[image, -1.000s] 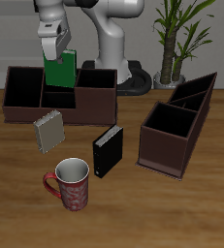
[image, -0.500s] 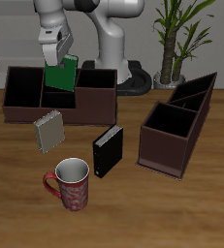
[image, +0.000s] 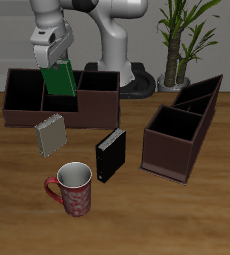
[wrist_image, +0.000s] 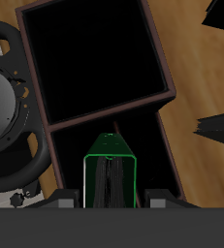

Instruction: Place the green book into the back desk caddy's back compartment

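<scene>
Gripper (image: 53,58) clamped on green book (image: 59,80), tilted, hanging below fingers over back desk caddy (image: 27,112), above its back compartment (image: 61,88).

The back desk caddy (image: 62,100) lies broadside near the table's rear. The green book (image: 59,79) hangs tilted above its middle section, apparently over the back compartment (wrist_image: 113,145), held by the gripper (image: 53,56). Grey book (image: 50,134), black book (image: 111,156) and mug (image: 73,190) stand nearer the front; second caddy (image: 181,127) stands apart.
</scene>
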Tool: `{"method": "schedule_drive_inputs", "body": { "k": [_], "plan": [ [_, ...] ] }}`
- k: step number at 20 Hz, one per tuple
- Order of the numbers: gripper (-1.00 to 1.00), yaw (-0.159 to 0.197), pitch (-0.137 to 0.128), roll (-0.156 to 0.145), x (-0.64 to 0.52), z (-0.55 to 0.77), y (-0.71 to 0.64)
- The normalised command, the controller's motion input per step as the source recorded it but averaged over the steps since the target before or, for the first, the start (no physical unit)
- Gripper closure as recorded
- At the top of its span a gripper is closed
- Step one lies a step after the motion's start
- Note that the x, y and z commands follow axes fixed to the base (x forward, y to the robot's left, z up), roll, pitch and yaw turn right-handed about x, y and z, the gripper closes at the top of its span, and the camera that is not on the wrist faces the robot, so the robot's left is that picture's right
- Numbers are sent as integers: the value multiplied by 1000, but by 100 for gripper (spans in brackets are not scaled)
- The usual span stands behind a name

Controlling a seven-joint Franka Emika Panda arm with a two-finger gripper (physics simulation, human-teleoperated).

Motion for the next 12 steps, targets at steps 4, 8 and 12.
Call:
{"method": "schedule_drive_inputs", "body": {
  "k": [4, 8, 12],
  "plan": [
    [-100, -134, -48, -79, 35, 313, -285],
    [-100, -68, -75, -32, -23, 324, -122],
    [-100, -13, -71, -23, -33, 245, -45]
  ]
}}
